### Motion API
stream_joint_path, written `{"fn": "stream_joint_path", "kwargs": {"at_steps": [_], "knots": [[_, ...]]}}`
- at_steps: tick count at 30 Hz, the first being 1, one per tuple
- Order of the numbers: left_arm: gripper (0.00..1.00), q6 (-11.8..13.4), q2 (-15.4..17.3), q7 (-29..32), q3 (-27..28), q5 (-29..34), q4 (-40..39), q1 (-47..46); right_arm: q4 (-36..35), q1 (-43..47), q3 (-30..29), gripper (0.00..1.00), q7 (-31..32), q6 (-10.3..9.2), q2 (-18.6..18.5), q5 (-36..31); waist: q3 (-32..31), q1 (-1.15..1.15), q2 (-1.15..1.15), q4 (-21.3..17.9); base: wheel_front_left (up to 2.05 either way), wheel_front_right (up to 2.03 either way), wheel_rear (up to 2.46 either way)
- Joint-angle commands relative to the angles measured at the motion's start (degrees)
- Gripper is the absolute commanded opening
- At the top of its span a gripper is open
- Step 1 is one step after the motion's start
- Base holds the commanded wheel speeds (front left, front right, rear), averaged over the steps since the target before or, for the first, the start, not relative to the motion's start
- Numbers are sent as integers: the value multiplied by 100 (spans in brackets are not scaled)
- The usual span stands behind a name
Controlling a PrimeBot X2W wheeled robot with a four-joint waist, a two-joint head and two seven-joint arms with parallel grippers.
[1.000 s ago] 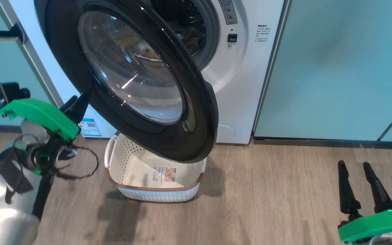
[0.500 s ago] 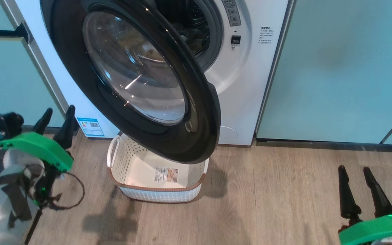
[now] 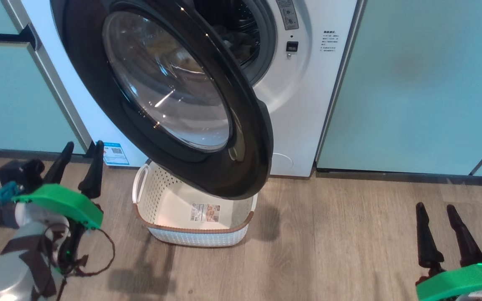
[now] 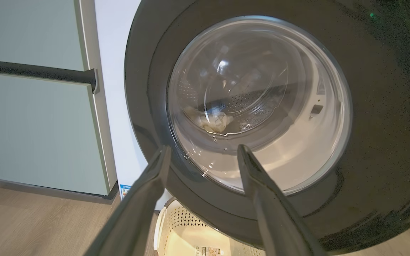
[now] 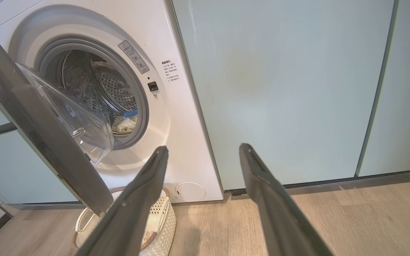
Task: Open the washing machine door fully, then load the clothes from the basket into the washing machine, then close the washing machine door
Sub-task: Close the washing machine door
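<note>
The washing machine [image 3: 303,104] stands with its door [image 3: 245,138] swung partway out, the black rim hanging over the basket [image 3: 191,229]. The basket holds nothing but the label on its base. Clothes [image 5: 128,121], pale with a blue piece, lie in the steel drum, and show through the door glass as clothes [image 4: 214,121]. My left gripper [image 3: 84,144] is open, low to the left of the door and apart from it, fingers aimed at the door [image 4: 386,106]. My right gripper [image 3: 434,207] is open above the floor, far right.
Pale teal cabinets [image 3: 412,83] flank the machine on both sides, the left one with a dark bar handle [image 4: 34,71]. Wooden floor [image 3: 329,251] stretches between the basket and my right gripper. The door overhangs much of the basket's opening.
My left gripper came off the door's lower left rim and drew back a little, staying open. The door angle looks the same. The right gripper has not moved.
</note>
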Motion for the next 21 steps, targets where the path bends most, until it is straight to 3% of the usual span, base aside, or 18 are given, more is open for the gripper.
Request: {"fn": "stream_joint_path", "kwargs": {"at_steps": [1, 10, 21], "knots": [[100, -6, 170, -39, 325, 112, -217, -180, -201, -170, 85, 100, -38, 2, -28, -19, 5, 0, 0, 0, 0, 0, 0], [100, -6, -265, -40, 815, 681, -374, 313, -201, -183, 91, 100, -38, 2, 3, -25, 28, 0, 0, -19, 0, 0, 0], [100, -6, -484, -40, 956, 1007, -276, 513, -210, -155, 79, 100, -38, 2, 27, -16, 33, 0, 0, -11, 0, 0, 0]]}}
